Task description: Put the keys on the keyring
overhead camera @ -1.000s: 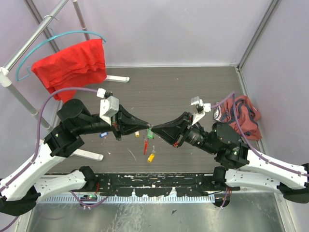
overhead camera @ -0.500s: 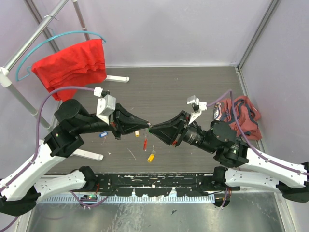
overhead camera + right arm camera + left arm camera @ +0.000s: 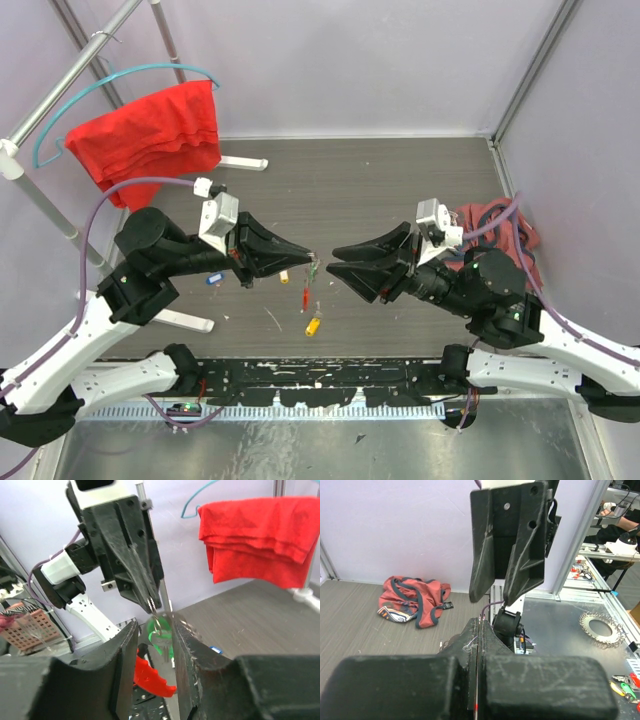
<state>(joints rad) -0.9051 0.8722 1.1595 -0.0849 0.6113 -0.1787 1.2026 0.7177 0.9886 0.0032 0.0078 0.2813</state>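
My left gripper [image 3: 311,257] is shut on the thin wire loop of the keyring [image 3: 156,613], held above the table. A green-tagged key [image 3: 163,639] hangs on that loop, and the keyring's red bar [image 3: 304,298] dangles below it. My right gripper [image 3: 334,262] is open just to the right, its fingers a little short of the hanging green key [image 3: 314,270] without touching it. In the left wrist view the left gripper [image 3: 479,624] shows its jaws pressed together on the wire. A yellow key [image 3: 313,325] and a blue key [image 3: 213,279] lie on the table.
A red cloth [image 3: 150,130] hangs on a hanger from the metal rack at the back left. A red and navy garment [image 3: 503,238] lies bunched at the right wall. The rack's white foot [image 3: 185,320] lies beside the left arm.
My right gripper has opened and drawn back a little to the right. The green key now hangs free on the loop that the left gripper holds. The left gripper has barely moved.
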